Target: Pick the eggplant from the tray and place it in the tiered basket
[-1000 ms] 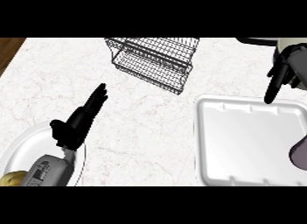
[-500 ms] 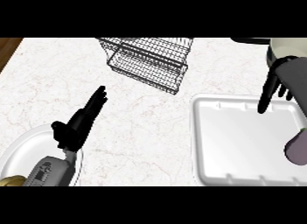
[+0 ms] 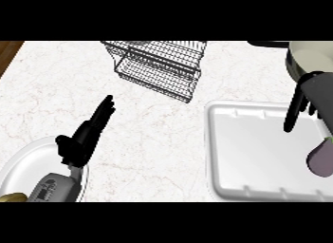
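Observation:
A purple eggplant [image 3: 323,159] lies at the right side of the white tray [image 3: 253,156], its green stem toward the view's right edge. My right hand [image 3: 300,102] hangs over the tray's far right part, fingers straight and pointing down, open, just up and left of the eggplant and apart from it. The black wire tiered basket [image 3: 158,66] stands at the back middle of the counter. My left hand [image 3: 85,135] rests open at the lower left, fingers pointing up and to the right.
A white plate [image 3: 18,168] sits at the lower left under my left forearm, with a yellowish item [image 3: 8,197] at its near edge. A pale round pot [image 3: 316,54] stands at the back right. The counter's brown edge shows far left.
My right hand has moved down and toward the eggplant over the tray. The view has shifted a little, so the basket and tray sit further left. The left hand stays put.

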